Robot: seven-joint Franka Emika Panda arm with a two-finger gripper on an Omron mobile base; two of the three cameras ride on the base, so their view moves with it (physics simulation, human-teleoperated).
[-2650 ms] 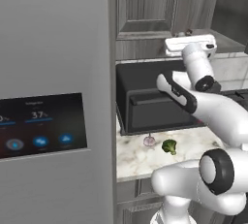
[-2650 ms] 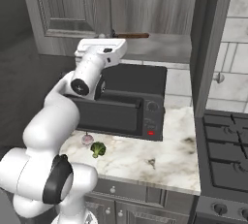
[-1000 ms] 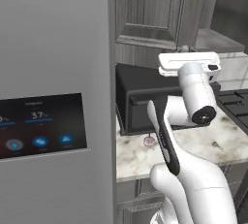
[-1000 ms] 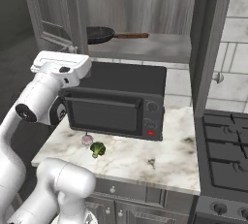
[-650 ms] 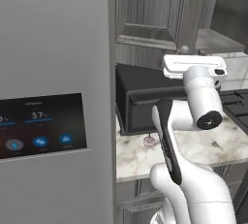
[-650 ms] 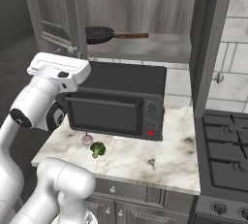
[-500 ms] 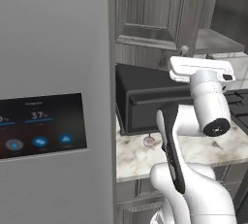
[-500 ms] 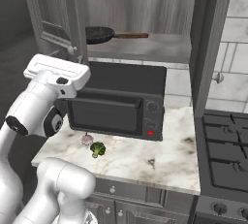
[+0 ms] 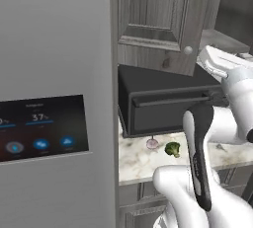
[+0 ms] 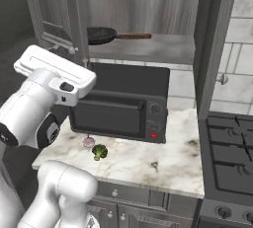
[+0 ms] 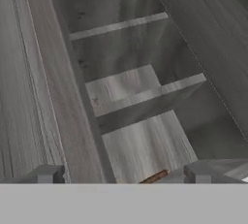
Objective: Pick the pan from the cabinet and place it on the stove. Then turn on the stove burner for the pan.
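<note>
arm first, left base view: i see the white arm rising from the lower right, its dark-jointed link upright in front of the marble counter (image 9: 133, 160), and the hand (image 9: 225, 64) sits up high at the right edge, level with the top of the black countertop oven (image 9: 163, 101). the cabinet (image 9: 158, 19) door hangs open above the oven, its small round knob low on the panel. a piece of broccoli (image 9: 172, 149) lies on the counter in front of the oven.

right base view: the arm bends up from the lower left and the flat white hand (image 10: 54, 71) hangs to the left of the oven (image 10: 121, 103), tilted down to the right, below the open cabinet door (image 10: 54, 12). the pan (image 10: 101, 35) rests on the cabinet's bottom shelf, above the oven, well apart from the hand. its long axis runs left to right, bowl at the left, wooden handle pointing right toward the stove (image 10: 230, 153) side.

hand view: the gripper (image 11: 123, 177) looks into the cabinet at grey shelves, and i see its two finger tips (image 11: 48, 173) standing wide apart with nothing between them. a bit of the reddish handle (image 11: 154, 177) peeks between them, low in the view.
</note>
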